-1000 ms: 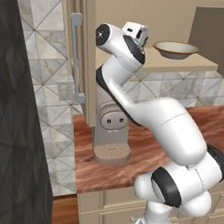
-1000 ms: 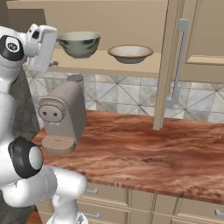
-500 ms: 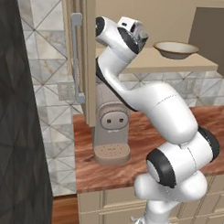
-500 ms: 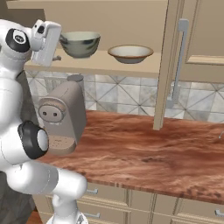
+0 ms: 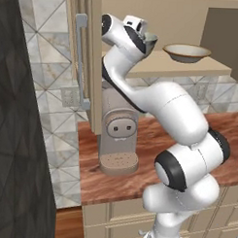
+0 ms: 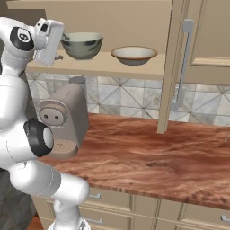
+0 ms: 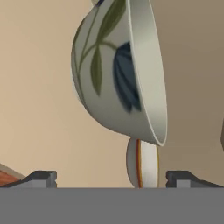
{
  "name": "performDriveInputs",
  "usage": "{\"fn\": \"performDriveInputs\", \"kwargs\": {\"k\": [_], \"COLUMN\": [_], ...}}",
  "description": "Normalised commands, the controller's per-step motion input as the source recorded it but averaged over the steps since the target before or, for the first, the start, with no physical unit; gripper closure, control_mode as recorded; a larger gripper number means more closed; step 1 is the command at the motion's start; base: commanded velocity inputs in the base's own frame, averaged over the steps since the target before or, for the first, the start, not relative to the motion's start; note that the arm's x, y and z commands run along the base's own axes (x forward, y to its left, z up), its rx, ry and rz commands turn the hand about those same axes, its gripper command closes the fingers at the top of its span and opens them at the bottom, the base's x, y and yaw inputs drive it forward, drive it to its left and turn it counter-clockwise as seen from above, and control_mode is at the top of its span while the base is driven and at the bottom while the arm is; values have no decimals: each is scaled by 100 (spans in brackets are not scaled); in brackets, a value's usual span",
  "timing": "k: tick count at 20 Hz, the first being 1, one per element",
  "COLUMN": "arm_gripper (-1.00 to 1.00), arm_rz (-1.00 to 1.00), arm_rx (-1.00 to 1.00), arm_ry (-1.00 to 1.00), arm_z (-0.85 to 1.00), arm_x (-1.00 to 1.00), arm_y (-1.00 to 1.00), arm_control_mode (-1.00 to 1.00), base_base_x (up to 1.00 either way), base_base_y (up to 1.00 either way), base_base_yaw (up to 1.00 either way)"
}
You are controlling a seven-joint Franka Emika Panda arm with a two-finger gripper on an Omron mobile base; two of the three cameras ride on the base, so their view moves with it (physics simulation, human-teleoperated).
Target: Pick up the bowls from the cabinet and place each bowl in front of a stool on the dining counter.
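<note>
Tan cabinet (image 6: 134, 27) stood open above the red-brown wood-grain counter (image 6: 148, 157), its door (image 6: 177, 67) swung out edge-on with the grey bar handle (image 6: 184, 63) facing me. Over the last second I had swung the hand up and in toward the shelf, so that the gripper (image 6: 57, 56) came right beside the deep bowl (image 6: 81, 45) near the shelf's left end. That told me the approach for the first pick was nearly done, with nothing gripped yet.

In the hand view the deep bowl (image 7: 118, 74) lay rolled sideways in the picture, well ahead of the two dark fingertips (image 7: 41, 177), which stood wide apart with only air between them. From the left base view the gripper (image 5: 143, 36) sat against the same bowl's (image 5: 152, 39) near side.

Both bowls looked like glazed ceramic, hard and smooth. The deep one was grey-green outside, painted with green leaves and a dark blue shape, with a pale inside and a thin rim; I judged its steep wall would suit a rim pinch. The shallow bowl (image 6: 134, 55) was cream with a brownish rim, low and wide, near the shelf's front edge and well apart from the deep one.

On the counter below stood a beige coffee machine (image 6: 63, 119), rounded and matte.
</note>
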Motion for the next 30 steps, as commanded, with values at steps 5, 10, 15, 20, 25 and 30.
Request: {"fn": "performDriveInputs", "kwargs": {"k": [5,10,15,20,25,30], "arm_gripper": [-100,-100,-100,-100,-100,-100], "arm_rz": [15,17,16,13,9,2], "arm_rx": [0,0,0,0,-1,-5], "arm_ry": [0,0,0,0,0,0], "arm_z": [-7,-14,-7,0,0,8], "arm_x": [4,0,9,14,9,4], "arm_y": [0,0,0,1,5,8], "arm_control_mode": [-100,-100,-100,-100,-100,-100], "base_base_x": [0,0,0,0,0,0], "base_base_y": [0,0,0,0,0,0], "base_base_yaw": [0,0,0,0,0,0]}}
